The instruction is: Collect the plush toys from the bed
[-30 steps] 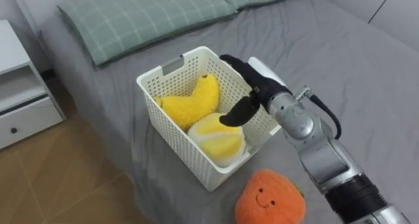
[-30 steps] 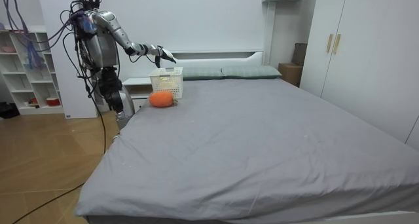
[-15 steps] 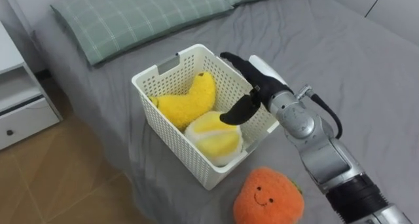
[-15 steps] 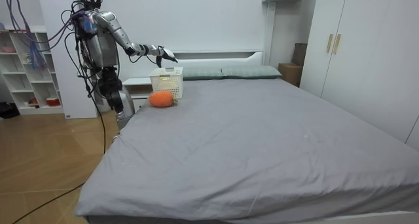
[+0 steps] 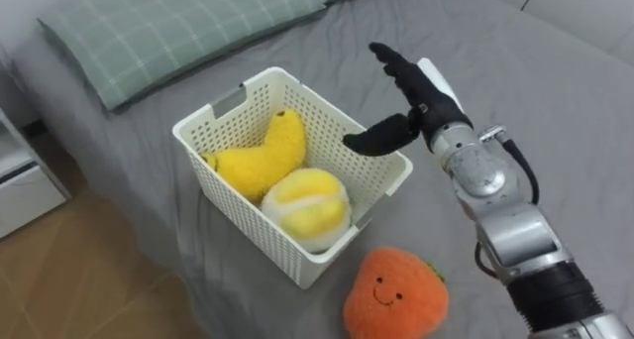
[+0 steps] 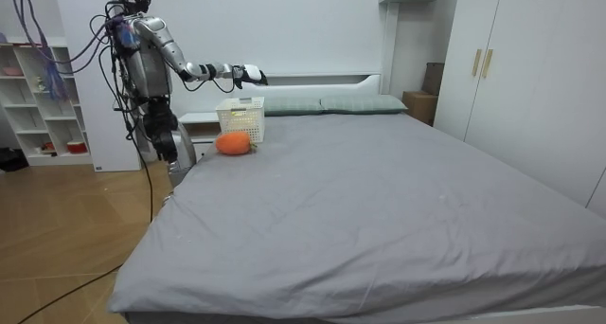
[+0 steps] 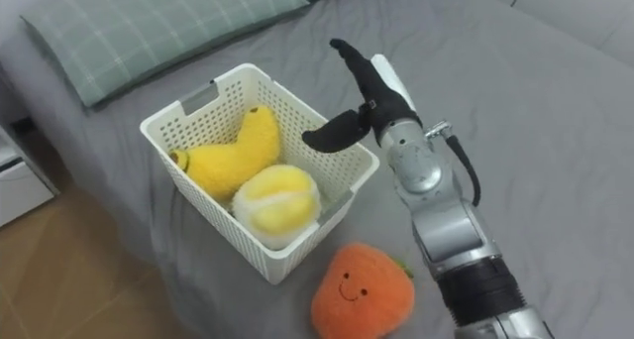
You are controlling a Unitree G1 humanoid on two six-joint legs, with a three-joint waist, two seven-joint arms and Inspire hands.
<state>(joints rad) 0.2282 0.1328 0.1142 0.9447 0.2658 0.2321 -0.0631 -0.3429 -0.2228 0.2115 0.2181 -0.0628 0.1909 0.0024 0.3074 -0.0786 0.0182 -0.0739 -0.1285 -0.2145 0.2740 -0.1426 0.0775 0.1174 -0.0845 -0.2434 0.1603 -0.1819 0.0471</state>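
Right hand (image 5: pixel 424 103) spread open, empty. Nearer the robot, beneath the forearm, round orange smiling plush toy (image 5: pixel 394 291): likely light, squashy. Best gripped around the middle.

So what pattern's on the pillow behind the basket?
Pillow: green with pale checks; clearest in left eye view.

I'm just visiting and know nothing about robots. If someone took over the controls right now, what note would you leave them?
Right hand: open, holding nothing, raised by the far right corner of the white basket.
Basket: on the bed near its edge, holding the yellow banana toy and the round yellow toy.
Done: two toys in the basket.
Left: the orange smiling toy lies on the bed beside the basket, on the robot's side; it probably goes in next.
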